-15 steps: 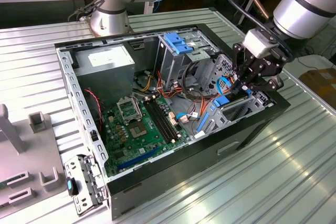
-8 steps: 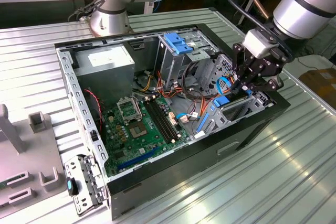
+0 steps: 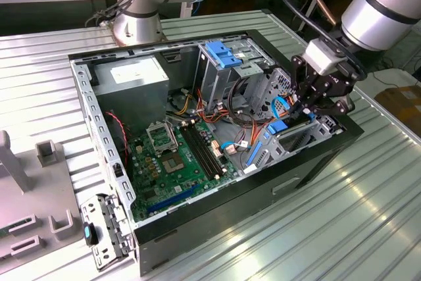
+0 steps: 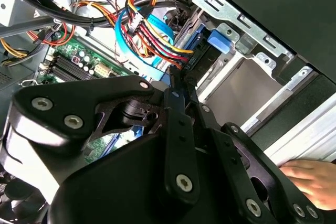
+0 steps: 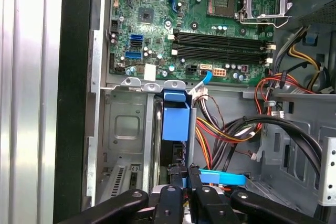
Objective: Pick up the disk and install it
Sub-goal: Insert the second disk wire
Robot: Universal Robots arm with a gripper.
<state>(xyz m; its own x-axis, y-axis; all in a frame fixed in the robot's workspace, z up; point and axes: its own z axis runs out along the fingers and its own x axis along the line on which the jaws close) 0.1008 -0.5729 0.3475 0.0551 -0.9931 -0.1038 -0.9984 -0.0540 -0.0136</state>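
Open black computer case (image 3: 197, 228) lying on its side on a ribbed metal table (image 3: 368, 215), with a green motherboard (image 3: 177, 159) at its lower centre in the exterior view, a grey power-supply box (image 3: 135, 80) with a white sticker toward the upper left, and a blue plastic latch (image 3: 223, 54) at the upper centre. Bundles of red, yellow and orange wires (image 5: 220, 129) beside a flat blue cable (image 5: 223, 178) in the first wrist view. Grey fixtures (image 3: 49, 153) at the left edge of the exterior view.

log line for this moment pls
gripper: shut on disk | disk: on edge, in drive bay of open case | hand beside case
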